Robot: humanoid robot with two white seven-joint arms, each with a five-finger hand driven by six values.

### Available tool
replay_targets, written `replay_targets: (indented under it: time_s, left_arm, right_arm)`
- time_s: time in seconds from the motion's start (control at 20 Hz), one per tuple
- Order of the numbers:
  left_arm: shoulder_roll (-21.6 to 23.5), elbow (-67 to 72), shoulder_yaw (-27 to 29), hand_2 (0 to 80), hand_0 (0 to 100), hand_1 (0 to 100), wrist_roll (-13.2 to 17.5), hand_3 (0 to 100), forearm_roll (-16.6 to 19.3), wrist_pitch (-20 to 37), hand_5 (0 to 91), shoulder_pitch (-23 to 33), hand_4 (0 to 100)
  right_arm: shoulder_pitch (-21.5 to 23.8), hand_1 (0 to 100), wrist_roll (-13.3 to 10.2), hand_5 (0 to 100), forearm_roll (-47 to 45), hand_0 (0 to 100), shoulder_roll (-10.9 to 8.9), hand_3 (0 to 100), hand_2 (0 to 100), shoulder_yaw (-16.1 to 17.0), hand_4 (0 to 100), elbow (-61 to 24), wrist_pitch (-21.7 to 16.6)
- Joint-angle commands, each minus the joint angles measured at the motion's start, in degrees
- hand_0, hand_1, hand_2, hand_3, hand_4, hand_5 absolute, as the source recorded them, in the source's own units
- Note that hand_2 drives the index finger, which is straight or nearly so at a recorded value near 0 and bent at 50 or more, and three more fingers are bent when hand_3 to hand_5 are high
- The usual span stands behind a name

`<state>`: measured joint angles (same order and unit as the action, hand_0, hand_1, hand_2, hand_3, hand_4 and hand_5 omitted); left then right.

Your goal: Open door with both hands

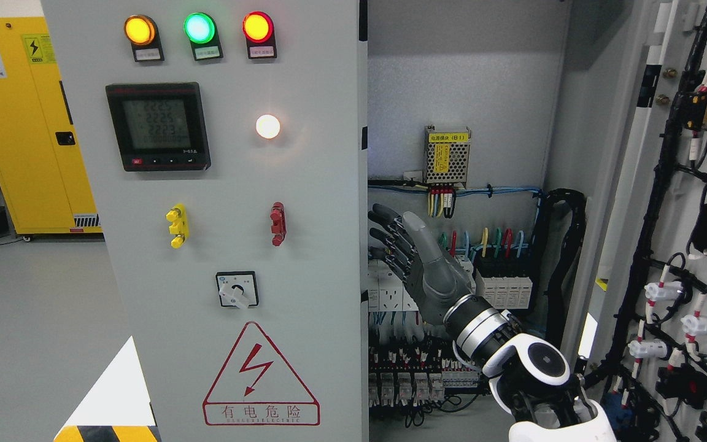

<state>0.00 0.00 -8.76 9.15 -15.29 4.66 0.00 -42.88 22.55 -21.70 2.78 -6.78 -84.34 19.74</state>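
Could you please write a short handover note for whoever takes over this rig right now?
Right hand: fingers spread, holding nothing, raised inside the cabinet opening near the left door's inner edge.
Left hand: out of view.
Right door: already swung open, wiring side showing.
Left door: still closed, lamps and meter facing the camera.
Done: right door open.
Left: probably open the left door.

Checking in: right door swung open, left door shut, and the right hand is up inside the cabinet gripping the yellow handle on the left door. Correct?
Not quite. The right hand grips nothing: in the head view its fingers are spread and relaxed, raised inside the open cabinet beside the left door's edge. The yellow handle sits untouched on that door's front. The right door is open, as you say.
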Motion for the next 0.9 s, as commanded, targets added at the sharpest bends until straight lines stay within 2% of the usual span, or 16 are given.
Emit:
replay_targets:
  time_s: [0.0, 0.25, 0.35, 0.45, 0.5, 0.85]
  left_arm:
    - [0.5, 0.1, 0.0, 0.0, 0, 0, 0.0, 0, 0.0, 0.0, 0.0, -1.7, 0]
    - [0.5, 0.1, 0.0, 0.0, 0, 0, 0.0, 0, 0.0, 0.0, 0.0, -1.7, 0]
    - [0.5, 0.1, 0.0, 0.0, 0, 0, 0.0, 0, 0.0, 0.0, 0.0, -1.7, 0]
    - [0.5, 0.1, 0.0, 0.0, 0, 0, 0.0, 0, 0.0, 0.0, 0.0, -1.7, 0]
    - [0.5, 0.1, 0.0, 0.0, 0, 0, 0.0, 0, 0.0, 0.0, 0.0, -1.7, 0]
    - [0.5, 0.1, 0.0, 0.0, 0, 0, 0.0, 0, 0.0, 0.0, 0.0, -1.8, 0]
  right_arm:
    - [-0.9, 12, 3.4, 0, -2.5, 20, -0.49, 0, 0, 1.2, 0, 4.0, -0.1]
    - [-2.3, 12, 4.1, 0, -2.6, 20, -1.02, 0, 0, 3.8, 0, 7.5, -0.1]
    - [-2.6, 12, 7.0, 0, -2.6, 20, -1.72, 0, 0, 4.1, 0, 7.5, -0.1]
    - [-2.6, 12, 12.0, 0, -2.5, 20, -1.73, 0, 0, 3.9, 0, 7.3, -0.1]
    - [-2.6, 12, 13.5, 0, -2.4, 20, -1.73, 0, 0, 3.9, 0, 7.3, -0.1]
    - [-3.4, 12, 14.0, 0, -2.4, 20, -1.73, 0, 0, 3.4, 0, 7.8, 0.0]
